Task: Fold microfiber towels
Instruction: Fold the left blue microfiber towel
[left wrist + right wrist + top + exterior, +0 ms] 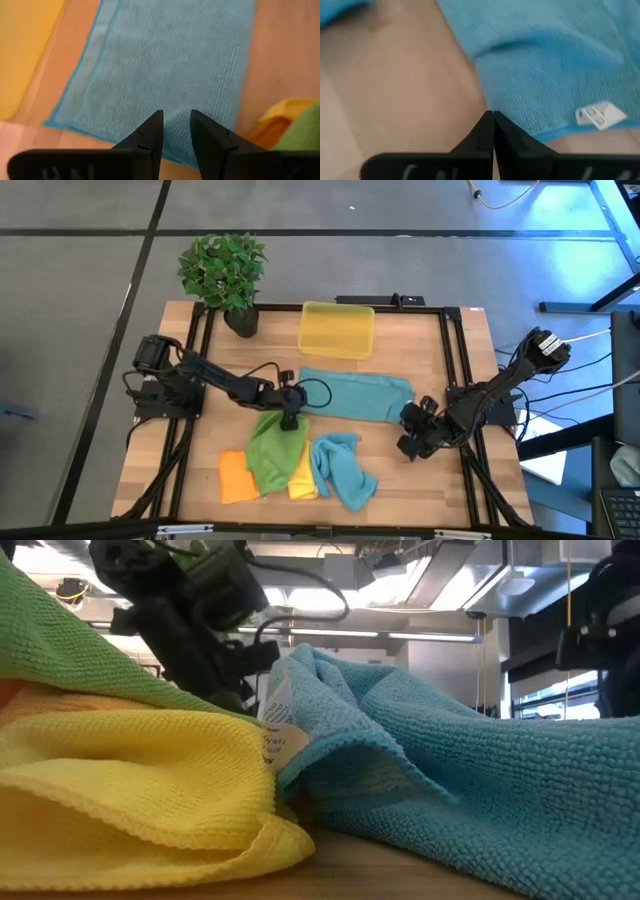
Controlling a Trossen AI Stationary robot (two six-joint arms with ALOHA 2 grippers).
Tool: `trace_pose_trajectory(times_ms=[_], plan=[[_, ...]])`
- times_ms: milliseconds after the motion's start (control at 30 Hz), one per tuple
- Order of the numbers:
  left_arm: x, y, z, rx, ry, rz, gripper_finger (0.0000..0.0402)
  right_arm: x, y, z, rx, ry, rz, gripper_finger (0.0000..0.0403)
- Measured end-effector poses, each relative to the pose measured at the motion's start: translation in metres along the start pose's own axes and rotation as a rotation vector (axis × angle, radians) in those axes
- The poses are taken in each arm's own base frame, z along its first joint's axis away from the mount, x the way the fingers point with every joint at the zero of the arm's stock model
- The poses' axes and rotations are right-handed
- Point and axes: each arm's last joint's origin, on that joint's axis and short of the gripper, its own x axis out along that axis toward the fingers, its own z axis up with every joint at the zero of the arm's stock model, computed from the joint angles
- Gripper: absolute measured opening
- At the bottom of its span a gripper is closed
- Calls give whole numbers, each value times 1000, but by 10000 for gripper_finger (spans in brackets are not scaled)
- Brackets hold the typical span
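A teal-blue microfiber towel [355, 395] lies flat in a long strip at the table's middle. My left gripper [290, 418] stands over its near left corner, fingers open a little above the near edge [165, 60]. My right gripper [412, 442] is shut at the towel's near right corner, beside a white label [600, 115]. Near the front edge lies a pile: a green towel [272, 450], an orange one [235, 477], a yellow one [303, 480] and a crumpled teal one [342, 470]. My left gripper points slanting down at the flat towel's near edge [170, 150], one finger on either side of a strip of it; whether the fingers touch the cloth cannot be told. My right gripper's shut fingertips [487, 122] stand slanting down right at the towel's edge [520, 125]; whether they touch or pinch it cannot be told.
A translucent yellow bin [337, 330] stands behind the flat towel, and a potted plant [225, 275] at the far left corner. A black frame [450, 360] runs round the tabletop. The towel pile fills the low view close up [130, 780].
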Motion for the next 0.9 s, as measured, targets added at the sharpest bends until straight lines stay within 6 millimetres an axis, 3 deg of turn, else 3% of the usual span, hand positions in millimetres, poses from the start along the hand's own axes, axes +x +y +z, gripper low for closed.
trace_pose_trajectory(times_ms=[333,733,900], plan=[[1,2,-10,6,105,18,70,8,-15,-12,70,73,-56,5],[-9,7,-8,-1,102,30,77,-13,-3,4,5,113,-111,7],[-22,11,0,19,47,43,90,-21,4,13,-36,44,-110,34]])
